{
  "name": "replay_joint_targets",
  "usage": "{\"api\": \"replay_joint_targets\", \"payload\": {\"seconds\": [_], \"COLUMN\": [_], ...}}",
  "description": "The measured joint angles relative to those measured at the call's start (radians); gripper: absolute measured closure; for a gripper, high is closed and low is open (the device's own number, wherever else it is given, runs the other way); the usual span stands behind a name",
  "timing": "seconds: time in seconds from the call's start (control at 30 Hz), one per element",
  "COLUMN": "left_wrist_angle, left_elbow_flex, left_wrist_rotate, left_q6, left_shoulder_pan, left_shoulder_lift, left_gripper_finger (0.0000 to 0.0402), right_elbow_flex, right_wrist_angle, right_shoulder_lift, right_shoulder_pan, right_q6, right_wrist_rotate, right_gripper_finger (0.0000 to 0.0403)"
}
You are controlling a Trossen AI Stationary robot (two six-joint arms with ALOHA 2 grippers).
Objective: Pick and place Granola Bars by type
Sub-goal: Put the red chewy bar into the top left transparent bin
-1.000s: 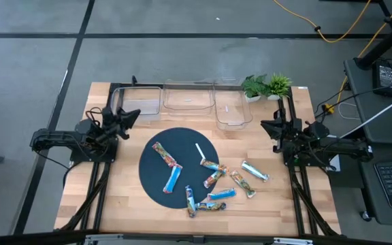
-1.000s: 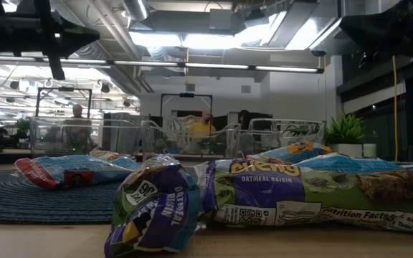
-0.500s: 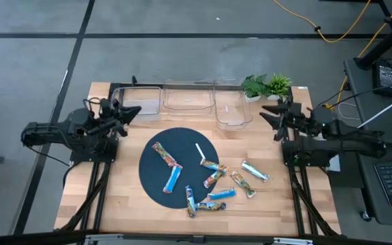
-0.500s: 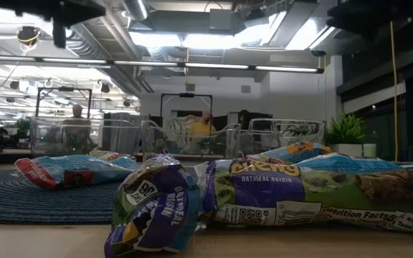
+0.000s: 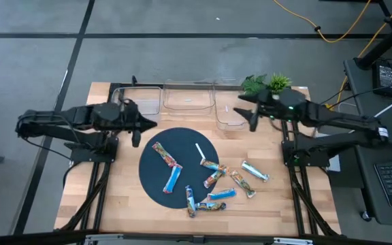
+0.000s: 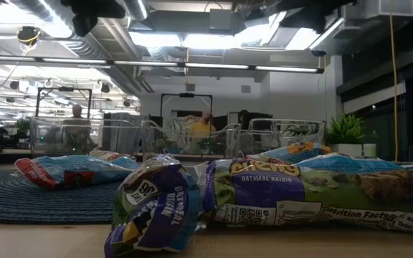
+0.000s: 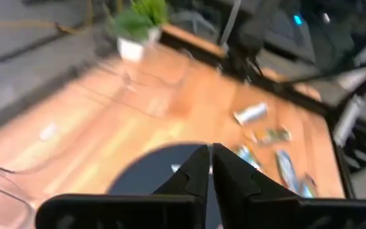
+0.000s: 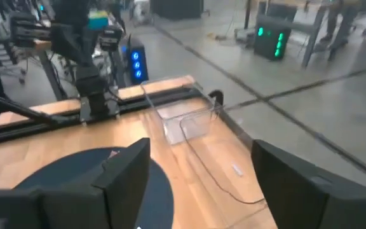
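Purple oatmeal-raisin lettering on bar (image 6: 314,192) seemingly reads only low.

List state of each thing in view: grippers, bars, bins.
left gripper: shut, empty, at the mat's edge
right gripper: open, empty, over the right bin
Granola Bars: loose on mat and table, unsorted
clear bins: upright, no bars inside

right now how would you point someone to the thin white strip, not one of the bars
Find the round dark mat in the middle of the wooden table. Near the mat's right edge lies a thin white strip, slanted. Unlike the wrapped bars nearby, it is plain, narrow and unprinted.
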Motion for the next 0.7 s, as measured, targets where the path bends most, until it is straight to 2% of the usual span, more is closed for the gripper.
{"api": "replay_joint_targets", "payload": {"seconds": [0.17, 0.3, 0.5, 0.7], "left_wrist_angle": [-0.090, -0.209, -0.367, -0.359], "left_elbow_flex": [0.001, 0.001, -0.010, -0.028], "left_wrist_rotate": [0.123, 0.156, 0.155, 0.110], "left_q6": [0.070, 0.154, 0.338, 0.510], "left_shoulder_pan": [0.000, 0.000, 0.000, 0.000], "left_shoulder_lift": [0.035, 0.061, 0.147, 0.289], "left_gripper_finger": [0.0358, 0.0318, 0.0253, 0.0206], "right_elbow_flex": [0.084, 0.139, 0.166, 0.166], "right_wrist_angle": [0.004, 0.005, 0.004, -0.001], "right_shoulder_lift": [0.127, 0.193, 0.246, 0.263], "right_shoulder_pan": [0.000, 0.000, 0.000, 0.000], "right_q6": [0.001, 0.032, 0.087, 0.141], "right_wrist_rotate": [-0.004, -0.004, -0.005, -0.006], "right_gripper_finger": [0.0119, 0.0118, 0.0118, 0.0118]}}
